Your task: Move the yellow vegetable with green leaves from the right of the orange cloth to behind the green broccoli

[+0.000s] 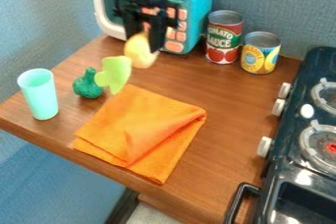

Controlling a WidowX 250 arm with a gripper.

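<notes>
The gripper point(144, 35) hangs at the upper left, in front of the toy microwave, shut on a pale yellow and light green toy point(140, 52). The toy's rounded yellow end is between the fingers, and its flat green part point(116, 72) slants down to the left, above the table. A dark green toy vegetable point(88, 84) stands just left of that green part in the view. Below and to the right, a folded orange cloth point(141, 132) lies on the wooden table point(226, 102).
A mint cup point(39, 94) stands near the table's left edge. The teal and white microwave point(197, 2) is at the back, with a tomato sauce can point(224, 37) and a yellow can point(261, 53) to its right. A dark stove point(289, 169) borders the right side.
</notes>
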